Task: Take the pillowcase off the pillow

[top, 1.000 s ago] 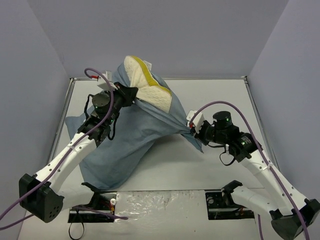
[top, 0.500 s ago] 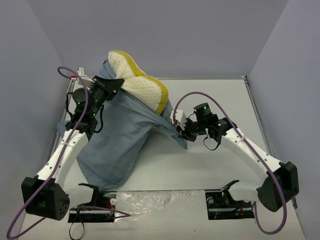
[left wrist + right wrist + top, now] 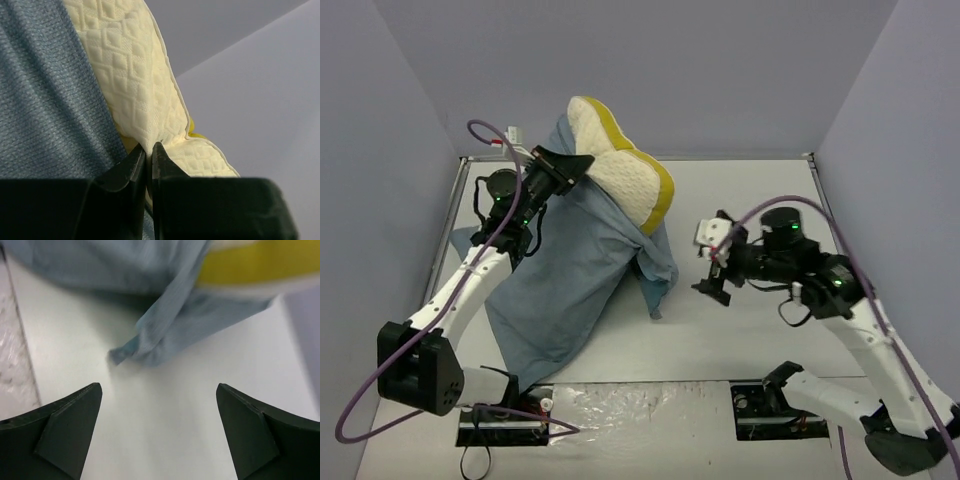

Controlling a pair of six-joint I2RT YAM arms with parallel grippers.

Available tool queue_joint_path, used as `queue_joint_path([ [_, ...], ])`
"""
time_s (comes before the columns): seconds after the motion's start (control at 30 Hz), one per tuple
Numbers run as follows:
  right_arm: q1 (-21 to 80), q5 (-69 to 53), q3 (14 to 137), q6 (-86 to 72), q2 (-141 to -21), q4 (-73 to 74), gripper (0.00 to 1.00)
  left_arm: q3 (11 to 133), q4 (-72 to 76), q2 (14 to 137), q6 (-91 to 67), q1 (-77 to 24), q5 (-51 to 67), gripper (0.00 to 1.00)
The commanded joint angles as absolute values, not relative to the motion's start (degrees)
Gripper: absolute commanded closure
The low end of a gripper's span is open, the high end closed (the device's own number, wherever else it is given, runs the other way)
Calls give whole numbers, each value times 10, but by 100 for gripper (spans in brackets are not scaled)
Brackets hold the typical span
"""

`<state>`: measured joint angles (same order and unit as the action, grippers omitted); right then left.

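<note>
My left gripper (image 3: 582, 163) holds the cream-white pillow (image 3: 620, 172) up at the back left, its yellow edge seam facing right. In the left wrist view that gripper (image 3: 148, 150) is shut on a pinch of the quilted pillow (image 3: 135, 75), with the pillowcase (image 3: 45, 100) beside it. The blue-grey pillowcase (image 3: 570, 270) hangs from the pillow's lower part down to the table, and its loose corner droops at the right. To the right of that corner my right gripper (image 3: 713, 262) stands open and apart from it. The right wrist view shows this gripper (image 3: 159, 386) empty above the table, the pillowcase corner (image 3: 150, 345) ahead.
The white table (image 3: 750, 200) is boxed in by grey walls on three sides. A crinkled plastic strip (image 3: 650, 400) lies along the near edge between the arm bases. Purple cables loop over both arms.
My right gripper has opened, let go of the pillowcase edge and drawn back to the right. The freed cloth has dropped and now hangs under the pillow. The left arm still holds the pillow up.
</note>
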<state>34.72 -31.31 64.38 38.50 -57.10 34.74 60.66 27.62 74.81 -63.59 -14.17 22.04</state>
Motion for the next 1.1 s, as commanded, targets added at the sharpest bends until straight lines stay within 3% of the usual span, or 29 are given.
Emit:
queue_joint_path([
  [0.0,331,-305,768,333,-526,388,6,653,358,760,-573,-195,220,98],
  [0.1,289,-282,819,244,-543,354,5,652,364,798,-547,-248,200,98],
  [0.3,256,-155,802,24,-598,259,0,662,373,866,-499,-342,162,98],
  [0.5,232,-96,755,-71,-670,249,0,682,387,911,-490,-380,165,98],
  [0.87,174,-237,666,-100,-717,222,1,699,379,927,-483,-393,193,98],
  [0.93,157,-279,665,-98,-736,215,8,703,383,930,-484,-400,200,98],
  [1.07,101,-496,669,-69,-785,209,44,718,378,932,-475,-411,227,98],
])
